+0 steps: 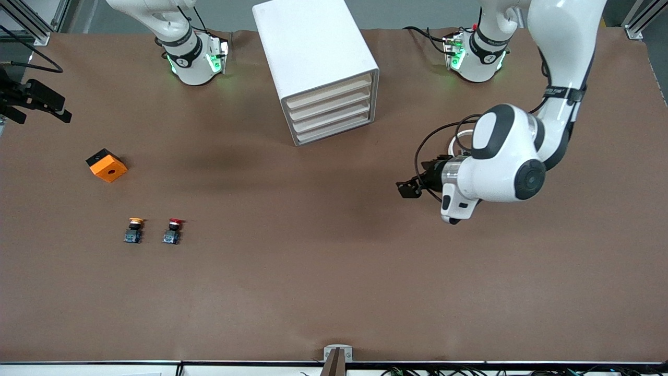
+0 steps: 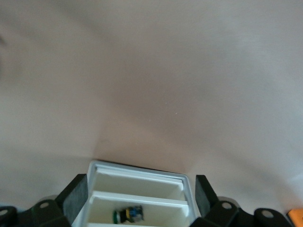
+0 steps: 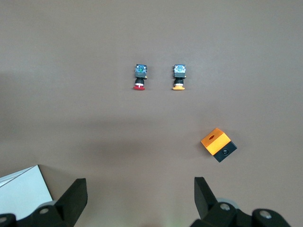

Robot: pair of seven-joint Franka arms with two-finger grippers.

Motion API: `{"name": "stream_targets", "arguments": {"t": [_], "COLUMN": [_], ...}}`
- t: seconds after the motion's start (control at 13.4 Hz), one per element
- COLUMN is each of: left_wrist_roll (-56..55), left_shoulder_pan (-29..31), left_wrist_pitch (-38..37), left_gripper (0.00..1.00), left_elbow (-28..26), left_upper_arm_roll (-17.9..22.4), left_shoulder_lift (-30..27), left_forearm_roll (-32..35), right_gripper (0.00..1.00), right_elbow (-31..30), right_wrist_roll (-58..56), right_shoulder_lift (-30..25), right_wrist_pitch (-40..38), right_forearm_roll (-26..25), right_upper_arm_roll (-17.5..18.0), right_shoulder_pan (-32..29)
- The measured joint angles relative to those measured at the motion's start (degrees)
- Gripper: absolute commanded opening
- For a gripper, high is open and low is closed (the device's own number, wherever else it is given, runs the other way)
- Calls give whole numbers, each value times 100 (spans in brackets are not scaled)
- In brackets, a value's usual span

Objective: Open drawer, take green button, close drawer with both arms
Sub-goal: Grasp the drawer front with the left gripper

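A white drawer cabinet stands in the middle of the table near the arms' bases, and its front has open compartments. In the left wrist view the cabinet's front shows, with the green-capped button lying on its side in one compartment. My left gripper is open and empty over bare table toward the left arm's end, close to the cabinet; its fingers stand wide. My right gripper is open and empty high over the table; it shows at the left edge of the front view.
A yellow-capped button and a red-capped button stand side by side toward the right arm's end. An orange and black block lies farther from the front camera than they do. All three show in the right wrist view, with a cabinet corner.
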Motion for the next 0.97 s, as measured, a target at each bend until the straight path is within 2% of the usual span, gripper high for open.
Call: {"name": "stream_targets", "arguments": {"t": [0.67,0.97], "left_wrist_roll": [-3949,-4808], "left_shoulder_pan": [-916,-857], "left_wrist_pitch": [30,-646], "left_gripper": [100,100], "left_elbow": [208,223], "left_upper_arm_roll": [-11,19], "left_shoulder_lift": [1084,1257], "left_forearm_roll": [-270,-361], "right_gripper": [100,100], "right_elbow": [62,77], "right_wrist_roll": [0,-1], "right_shoulder_lift": [-1,0], "right_wrist_pitch": [13,29], "right_forearm_roll": [0,0], "right_upper_arm_roll": [-12,-27], "right_shoulder_pan": [-8,-80]}}
